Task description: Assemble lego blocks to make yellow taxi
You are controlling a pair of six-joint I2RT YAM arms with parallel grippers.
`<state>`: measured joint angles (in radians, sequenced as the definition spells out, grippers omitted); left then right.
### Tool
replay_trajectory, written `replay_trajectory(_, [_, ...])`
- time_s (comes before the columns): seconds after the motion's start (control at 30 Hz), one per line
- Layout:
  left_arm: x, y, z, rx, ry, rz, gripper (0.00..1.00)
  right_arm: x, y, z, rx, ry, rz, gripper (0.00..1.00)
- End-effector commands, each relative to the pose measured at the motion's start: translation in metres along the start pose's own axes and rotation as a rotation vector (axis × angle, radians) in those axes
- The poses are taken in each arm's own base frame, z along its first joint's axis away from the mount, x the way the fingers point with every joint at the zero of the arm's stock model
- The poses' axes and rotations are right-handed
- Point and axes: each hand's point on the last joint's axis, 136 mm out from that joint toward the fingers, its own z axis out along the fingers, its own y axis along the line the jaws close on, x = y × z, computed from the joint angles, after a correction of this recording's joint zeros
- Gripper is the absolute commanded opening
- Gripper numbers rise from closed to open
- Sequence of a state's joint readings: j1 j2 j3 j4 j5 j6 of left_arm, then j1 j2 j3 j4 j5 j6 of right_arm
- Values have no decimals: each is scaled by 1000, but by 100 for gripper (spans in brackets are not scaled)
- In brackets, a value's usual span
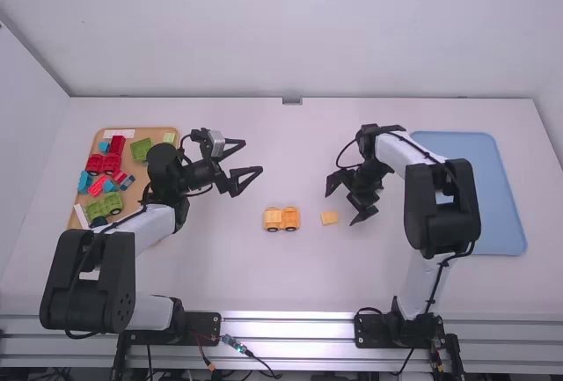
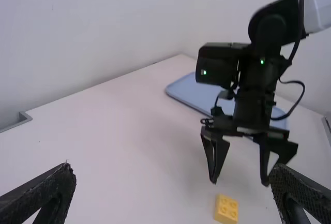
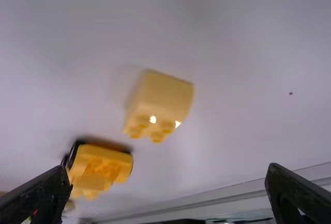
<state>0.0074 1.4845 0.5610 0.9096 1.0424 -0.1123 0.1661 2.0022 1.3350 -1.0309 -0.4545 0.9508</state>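
Note:
In the high view, my left gripper (image 1: 242, 168) is open over the table, up and left of the wheeled yellow car body (image 1: 281, 219). My right gripper (image 1: 345, 203) hangs open beside the small yellow block (image 1: 329, 217), not touching it. The left wrist view has my left gripper (image 2: 173, 195) spread, with the yellow block (image 2: 226, 208) on the table beyond it. From the right wrist, my right gripper (image 3: 168, 188) has its fingers wide apart; the yellow block (image 3: 159, 105) lies ahead with studs showing, and the orange-yellow car body (image 3: 101, 167) is near one finger.
An orange tray (image 1: 158, 133) with red, green and blue blocks stands at the far left, partly behind the left arm. A blue tray (image 1: 497, 196) lies on the right, partly under the right arm.

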Motion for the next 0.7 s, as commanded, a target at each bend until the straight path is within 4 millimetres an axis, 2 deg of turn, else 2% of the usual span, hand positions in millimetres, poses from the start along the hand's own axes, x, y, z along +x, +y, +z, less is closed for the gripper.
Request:
replay_trajectory(0.0, [-8,0,2,13,-10,21,99,-1,26,-24,-76,-40,-330,99])
replay_trajectory(0.07, [-8,0,2,13,-10,21,99,3,36,-30,-109,-44,-465,99])
replay_trajectory(0.13, [-8,0,2,13,-10,21,99,19,63,-42,-207,-51,-836,100])
replay_trajectory(0.23, [-8,0,2,13,-11,21,99,38,79,-50,-261,-67,-1186,96])
replay_trajectory(0.27, [-8,0,2,13,-11,22,99,39,81,-52,-243,-92,-1277,99])
replay_trajectory(0.4, [-8,0,2,12,-11,22,99,16,83,-55,-64,-232,-1356,99])
replay_trajectory(0.47, [-8,0,2,13,-11,22,99,-6,87,-59,53,-346,-1377,99])
replay_trajectory(0.53, [-8,0,2,12,-12,29,99,-32,79,-67,223,-452,-1355,99])
replay_trajectory(0.67, [-9,0,2,13,-13,62,99,-49,70,-75,380,-520,-1354,99])
